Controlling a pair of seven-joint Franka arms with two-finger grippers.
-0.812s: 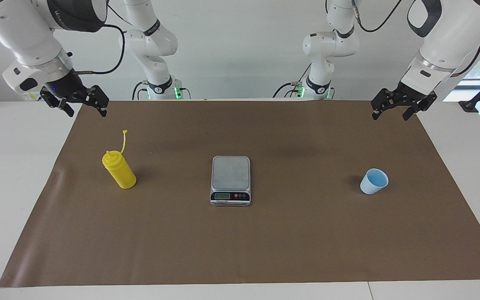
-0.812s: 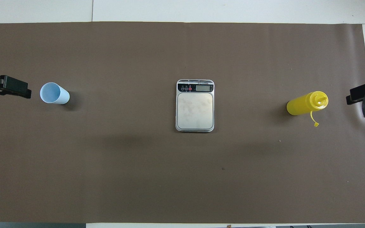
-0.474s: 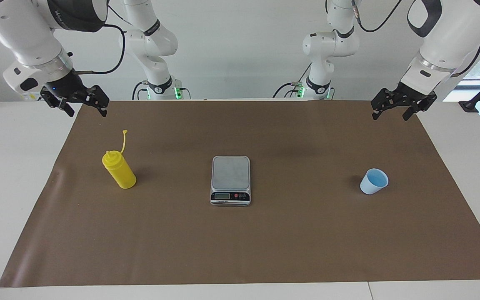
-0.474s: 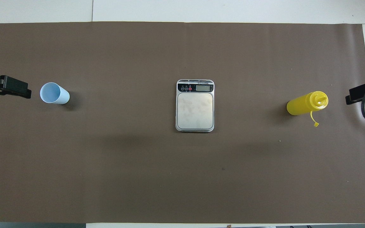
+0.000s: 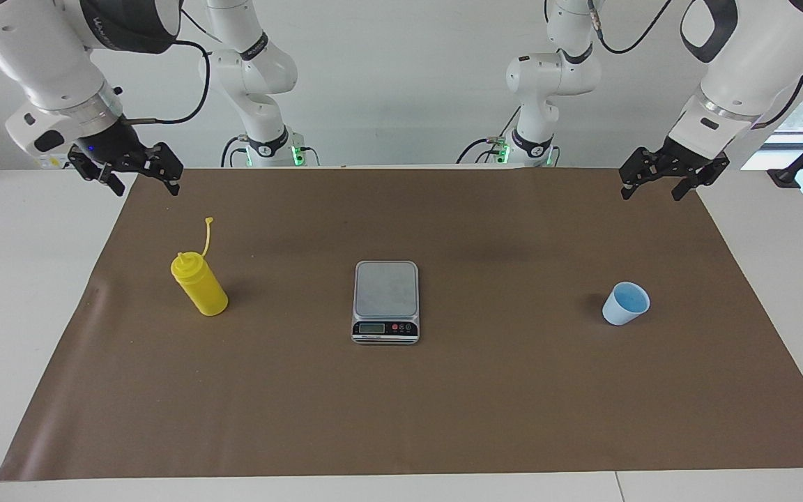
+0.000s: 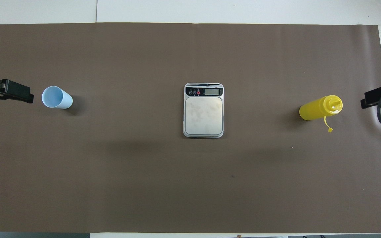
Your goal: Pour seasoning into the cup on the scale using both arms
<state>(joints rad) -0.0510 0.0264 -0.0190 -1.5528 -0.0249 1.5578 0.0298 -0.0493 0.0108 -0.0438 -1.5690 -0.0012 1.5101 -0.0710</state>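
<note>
The yellow seasoning bottle stands upright on the brown mat toward the right arm's end, its cap strap sticking up; it also shows in the overhead view. The light-blue cup stands upright toward the left arm's end, also seen from overhead. The scale lies mid-mat between them with nothing on its platform. My right gripper hangs open and empty above the mat's corner near the bottle. My left gripper hangs open and empty above the mat's corner near the cup.
A brown mat covers most of the white table. The scale's display strip faces away from the robots. Only the gripper tips show in the overhead view, the left and the right, at its side edges.
My left gripper has crept very slightly toward the cup. The bottle, cup, scale and right gripper have not moved.
</note>
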